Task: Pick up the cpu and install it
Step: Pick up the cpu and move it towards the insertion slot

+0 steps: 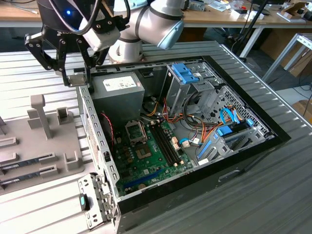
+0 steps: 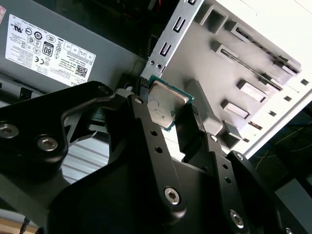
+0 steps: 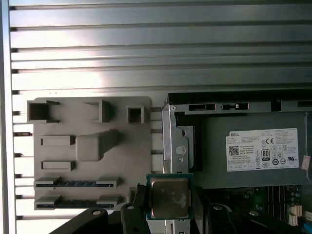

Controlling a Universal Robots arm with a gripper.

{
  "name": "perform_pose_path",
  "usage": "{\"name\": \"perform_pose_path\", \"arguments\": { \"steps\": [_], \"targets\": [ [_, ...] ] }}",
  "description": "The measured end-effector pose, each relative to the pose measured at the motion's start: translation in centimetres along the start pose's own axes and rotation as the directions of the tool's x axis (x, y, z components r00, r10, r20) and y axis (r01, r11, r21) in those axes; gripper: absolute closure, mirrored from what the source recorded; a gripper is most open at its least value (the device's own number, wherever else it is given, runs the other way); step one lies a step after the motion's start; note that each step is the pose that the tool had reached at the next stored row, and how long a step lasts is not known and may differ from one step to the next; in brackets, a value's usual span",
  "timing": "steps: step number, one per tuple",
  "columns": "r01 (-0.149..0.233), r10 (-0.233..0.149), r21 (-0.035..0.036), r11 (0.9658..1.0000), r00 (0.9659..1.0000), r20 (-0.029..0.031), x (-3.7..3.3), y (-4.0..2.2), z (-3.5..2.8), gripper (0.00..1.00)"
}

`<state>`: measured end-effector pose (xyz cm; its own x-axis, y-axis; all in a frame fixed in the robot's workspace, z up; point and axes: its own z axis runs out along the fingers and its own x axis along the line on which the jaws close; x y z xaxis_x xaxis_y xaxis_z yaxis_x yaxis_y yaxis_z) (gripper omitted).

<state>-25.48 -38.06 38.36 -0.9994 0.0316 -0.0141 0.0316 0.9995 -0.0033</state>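
The gripper (image 2: 167,111) is pinching the cpu (image 2: 168,103) between its two black fingers (image 2: 146,127), which clamp opposite edges of the chip. In both wrist views the cpu's silvery metal top with its thin green rim faces the camera (image 3: 169,197). In the exterior view the gripper (image 1: 78,77) hangs from the arm (image 1: 156,22) at the far left corner of the open case (image 1: 92,126), with the cpu raised just over the top edge of the case's perforated side wall.

Just beside that wall, inside the case, lies the grey power supply (image 1: 117,91), its white label seen in the first wrist view (image 3: 263,148). Nearer and to the exterior view's right of it is the green motherboard (image 1: 151,163), carrying the metal-framed socket (image 1: 135,130), well apart from the held cpu. Farther right stands the drive cage (image 1: 187,78) with blue clips.

On the other side of the wall, to the exterior view's left, a grey tray (image 3: 131,161) rests on the ribbed metal counter (image 3: 146,48). Two memory sticks (image 3: 75,184) lie in its slots.
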Motion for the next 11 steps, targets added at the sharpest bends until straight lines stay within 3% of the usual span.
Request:
{"name": "perform_pose_path", "arguments": {
  "steps": [11],
  "targets": [
    [0.000, 0.000, 0.0000, 1.0000, 1.0000, -0.0026, -2.20, 0.06, 0.05, 0.53]
  ]
}}
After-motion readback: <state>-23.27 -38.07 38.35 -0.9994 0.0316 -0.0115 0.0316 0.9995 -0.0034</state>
